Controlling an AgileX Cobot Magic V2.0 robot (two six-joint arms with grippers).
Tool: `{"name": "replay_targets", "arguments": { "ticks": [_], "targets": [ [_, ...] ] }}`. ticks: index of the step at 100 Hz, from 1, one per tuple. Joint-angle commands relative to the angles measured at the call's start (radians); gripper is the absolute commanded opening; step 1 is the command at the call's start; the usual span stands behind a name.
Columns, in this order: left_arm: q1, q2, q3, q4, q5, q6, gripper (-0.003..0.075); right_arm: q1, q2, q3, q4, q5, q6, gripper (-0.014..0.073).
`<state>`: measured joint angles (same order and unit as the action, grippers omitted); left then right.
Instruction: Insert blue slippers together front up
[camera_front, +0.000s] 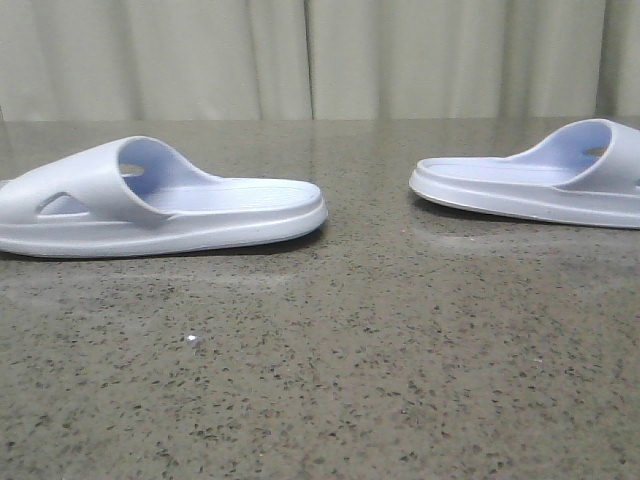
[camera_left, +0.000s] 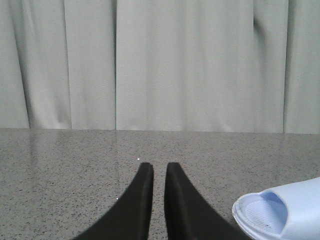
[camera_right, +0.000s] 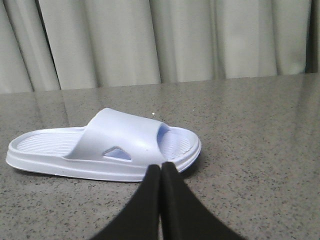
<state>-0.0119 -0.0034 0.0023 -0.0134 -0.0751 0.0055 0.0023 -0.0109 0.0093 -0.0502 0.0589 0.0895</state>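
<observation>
Two pale blue slippers lie sole-down and apart on the speckled grey table. The left slipper (camera_front: 150, 200) has its strap at the left; the right slipper (camera_front: 540, 175) has its strap at the right. No gripper shows in the front view. My left gripper (camera_left: 159, 167) is empty, its fingers almost together with a narrow slit, low over bare table; one rounded slipper end (camera_left: 280, 212) lies beside it. My right gripper (camera_right: 161, 167) is shut and empty, its tips just before the near sole edge of the right slipper (camera_right: 105, 145), by the triangular cutout (camera_right: 117, 152).
A pale pleated curtain (camera_front: 320, 60) hangs behind the table's far edge (camera_front: 320, 121). A gap of bare table (camera_front: 368, 200) separates the two slippers. A tiny white speck (camera_front: 191, 339) lies on the table in front of the left slipper.
</observation>
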Motion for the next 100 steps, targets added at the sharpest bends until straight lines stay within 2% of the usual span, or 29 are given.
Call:
{"name": "replay_targets", "arguments": {
  "ticks": [1,73,100],
  "targets": [
    [0.001,-0.031,0.009,-0.006,-0.078,-0.005,0.0016,-0.008,-0.02,0.021,-0.007,-0.074,-0.005,-0.0107],
    [0.001,-0.031,0.009,-0.006,-0.078,-0.005,0.0016,-0.008,-0.02,0.021,-0.007,-0.077,-0.005,-0.0107],
    [0.001,-0.031,0.009,-0.006,-0.078,-0.005,0.0016,-0.008,-0.02,0.021,-0.007,-0.153,-0.005,-0.0107]
  ]
}}
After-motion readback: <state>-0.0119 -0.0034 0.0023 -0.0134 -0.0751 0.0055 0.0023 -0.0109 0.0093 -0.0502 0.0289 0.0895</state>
